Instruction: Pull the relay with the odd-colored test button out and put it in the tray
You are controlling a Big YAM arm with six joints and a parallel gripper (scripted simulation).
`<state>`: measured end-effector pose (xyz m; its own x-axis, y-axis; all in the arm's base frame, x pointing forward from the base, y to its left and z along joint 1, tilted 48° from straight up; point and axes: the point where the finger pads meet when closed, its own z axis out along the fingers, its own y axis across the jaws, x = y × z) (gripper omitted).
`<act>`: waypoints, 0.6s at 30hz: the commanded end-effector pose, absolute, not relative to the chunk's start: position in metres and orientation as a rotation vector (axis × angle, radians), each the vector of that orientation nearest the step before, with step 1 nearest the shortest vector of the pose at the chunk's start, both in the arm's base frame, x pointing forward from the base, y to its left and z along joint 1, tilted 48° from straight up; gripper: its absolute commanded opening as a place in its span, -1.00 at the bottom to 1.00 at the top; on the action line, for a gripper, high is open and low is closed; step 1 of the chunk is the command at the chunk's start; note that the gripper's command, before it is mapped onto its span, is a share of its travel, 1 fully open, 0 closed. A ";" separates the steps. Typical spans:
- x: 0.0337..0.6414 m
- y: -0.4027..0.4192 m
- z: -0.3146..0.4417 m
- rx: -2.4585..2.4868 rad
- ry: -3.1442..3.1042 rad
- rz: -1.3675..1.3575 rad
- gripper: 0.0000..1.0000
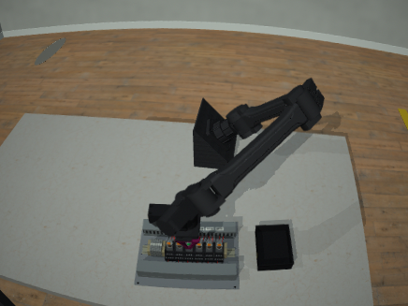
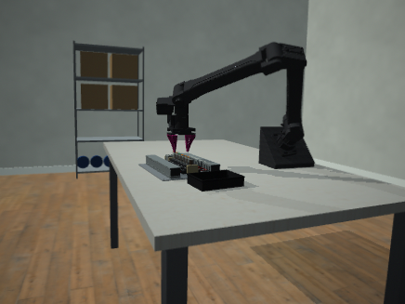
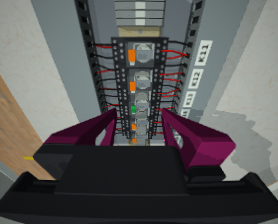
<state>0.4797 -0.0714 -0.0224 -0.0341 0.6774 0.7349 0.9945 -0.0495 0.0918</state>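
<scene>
Hovering above the row of relays, the black parallel gripper with magenta fingers is held partly open, about half its spread, with nothing between the fingers. The step in hand is judged to be alignment over the target before the descent.

The relay with the green test button is seen in the wrist view seated in its socket, third from the far end of the row, between relays with orange buttons. It lies on the centre line between the two fingers, slightly ahead of the tips. From the exterior view the fingertips are seen above the relay tops, not touching them.

A straight descent is called for next, so that the fingers straddle the green-button relay alone, followed by closing and a vertical pull. The neighbouring relays stand close on both sides along the row, so little room is left in that direction; the fingers seem set across the row, where red wires and black terminal strips flank the sockets and could be caught.

The black open-topped rectangular tray stands open side up on the grey table top, just beside the grey mounting plate, toward the table's edge. A short sideways carry is judged enough once the relay has been lifted above the tray walls.
</scene>
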 end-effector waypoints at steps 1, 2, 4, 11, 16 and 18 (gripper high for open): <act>0.479 -0.073 -0.029 -1.781 -1.744 -0.872 0.17; 0.479 -0.073 -0.029 -1.781 -1.744 -0.872 0.17; 0.479 -0.073 -0.029 -1.781 -1.744 -0.872 0.17; 0.479 -0.073 -0.029 -1.781 -1.744 -0.873 0.17; 0.479 -0.073 -0.030 -1.781 -1.745 -0.873 0.17; 0.479 -0.073 -0.030 -1.782 -1.745 -0.874 0.17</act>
